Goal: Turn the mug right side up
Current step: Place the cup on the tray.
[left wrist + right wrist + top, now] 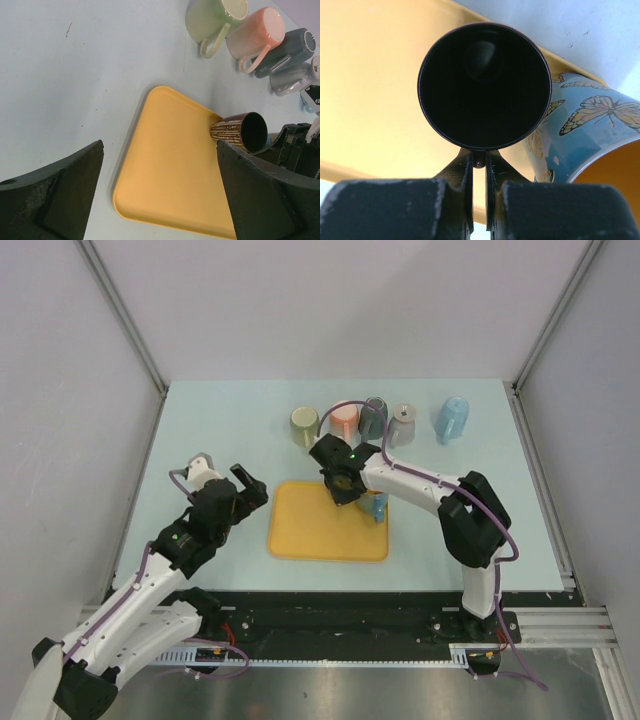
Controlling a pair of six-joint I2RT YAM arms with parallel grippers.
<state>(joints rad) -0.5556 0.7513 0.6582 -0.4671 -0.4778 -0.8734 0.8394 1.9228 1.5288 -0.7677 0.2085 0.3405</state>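
A dark brown mug with a streaked outside is held upright above the far edge of the yellow tray, its mouth facing the right wrist camera. My right gripper is shut on its handle; in the top view the gripper covers the mug. A blue butterfly mug stands upright on the tray just right of it. My left gripper is open and empty, left of the tray, with the tray showing between its jaws.
Several mugs lie in a row behind the tray: green, pink, dark grey, light grey and light blue. Walls close in the table on the left, right and back.
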